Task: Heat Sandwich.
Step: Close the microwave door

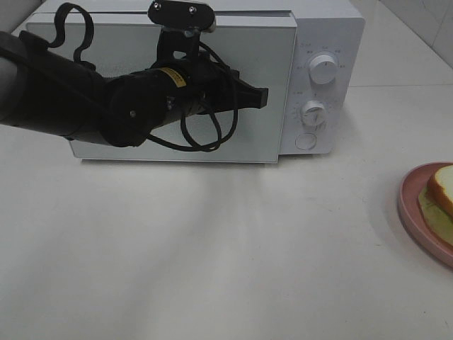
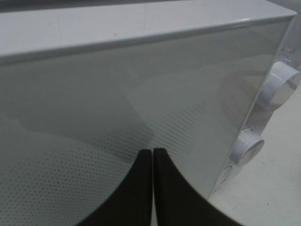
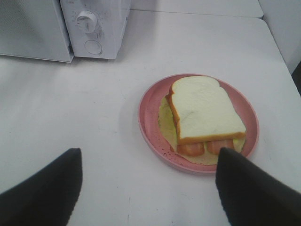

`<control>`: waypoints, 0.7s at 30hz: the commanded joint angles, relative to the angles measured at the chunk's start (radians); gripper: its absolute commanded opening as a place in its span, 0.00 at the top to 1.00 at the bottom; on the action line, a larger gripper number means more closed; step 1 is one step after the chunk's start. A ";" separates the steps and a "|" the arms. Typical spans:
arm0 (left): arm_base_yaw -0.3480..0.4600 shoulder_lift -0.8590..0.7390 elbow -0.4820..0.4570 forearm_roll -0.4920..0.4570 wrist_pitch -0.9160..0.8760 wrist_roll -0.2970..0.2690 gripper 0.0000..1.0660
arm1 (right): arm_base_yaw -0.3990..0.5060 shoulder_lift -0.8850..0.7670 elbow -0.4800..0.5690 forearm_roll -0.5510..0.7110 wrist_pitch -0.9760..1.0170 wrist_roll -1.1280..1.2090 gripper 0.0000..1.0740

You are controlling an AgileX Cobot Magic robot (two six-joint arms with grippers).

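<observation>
From the high exterior camera, the left gripper (image 1: pixel 260 97) is hovering in front of the slightly open door of the white microwave (image 1: pixel 329 28), its tip pointing toward the 2 control knobs (image 1: pixel 323 69) just beyond it. The sandwich (image 1: pixel 444 190) is sitting well apart from that gripper, on a pink plate (image 1: pixel 408 202) at the far right edge of the table.

In the left wrist view, the 2 black fingers (image 2: pixel 141 188) are pressing together, clenched on nothing, close to the dotted door glass.

In the right wrist view, the right gripper (image 3: pixel 148 188) is spreading wide and empty, with the sandwich lying ahead of it and nearer its one finger. The bread looks soft, light and easily crushed, and the reddish filling is poking out at the edge nearest the gripper, so the stack will probably slide apart. Taking the plate by its rim looks safer than squeezing the bread.
</observation>
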 commanded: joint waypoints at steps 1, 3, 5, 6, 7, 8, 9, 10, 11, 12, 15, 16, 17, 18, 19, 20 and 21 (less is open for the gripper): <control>0.003 0.014 -0.029 -0.032 -0.029 -0.001 1.00 | -0.008 -0.026 0.003 -0.002 -0.010 -0.014 0.29; 0.003 0.029 -0.054 -0.032 -0.027 -0.001 1.00 | -0.008 -0.026 0.003 -0.002 -0.010 -0.013 0.29; 0.003 0.038 -0.078 -0.032 -0.027 -0.001 1.00 | -0.008 -0.026 0.003 -0.002 -0.010 -0.012 0.29; 0.003 0.038 -0.078 -0.032 -0.027 -0.001 1.00 | -0.008 -0.026 0.003 -0.002 -0.010 -0.012 0.29; 0.003 0.047 -0.091 -0.034 -0.026 -0.001 1.00 | -0.008 -0.026 0.003 -0.002 -0.010 -0.013 0.29; 0.005 0.059 -0.116 -0.036 -0.023 0.003 1.00 | -0.008 -0.026 0.003 -0.002 -0.010 -0.013 0.29; 0.007 0.067 -0.127 -0.036 -0.020 0.002 1.00 | -0.008 -0.026 0.003 -0.002 -0.010 -0.013 0.29; 0.007 0.074 -0.140 -0.039 -0.017 0.002 1.00 | -0.008 -0.026 0.003 -0.002 -0.010 -0.013 0.29; 0.007 0.081 -0.152 -0.044 -0.015 0.002 1.00 | -0.008 -0.026 0.003 -0.002 -0.010 -0.013 0.29; 0.007 0.081 -0.152 -0.044 -0.015 0.002 1.00 | -0.008 -0.026 0.003 -0.002 -0.010 -0.013 0.29; 0.021 0.100 -0.196 -0.046 0.032 0.003 1.00 | -0.008 -0.026 0.003 -0.002 -0.010 -0.012 0.29; 0.021 0.100 -0.196 -0.046 0.032 0.003 1.00 | -0.008 -0.026 0.003 -0.002 -0.010 -0.012 0.29; 0.030 0.105 -0.200 -0.046 0.031 0.003 1.00 | -0.008 -0.026 0.003 -0.002 -0.010 -0.012 0.29; 0.031 0.105 -0.204 -0.046 0.031 0.002 1.00 | -0.008 -0.026 0.003 -0.002 -0.010 -0.012 0.29; 0.032 0.105 -0.204 -0.046 0.031 0.002 1.00 | -0.008 -0.026 0.003 -0.002 -0.010 -0.012 0.29; 0.032 0.105 -0.204 -0.046 0.031 0.002 1.00 | -0.008 -0.026 0.003 -0.002 -0.010 -0.012 0.29; 0.032 0.105 -0.204 -0.046 0.031 0.002 1.00 | -0.008 -0.026 0.003 -0.002 -0.010 -0.012 0.29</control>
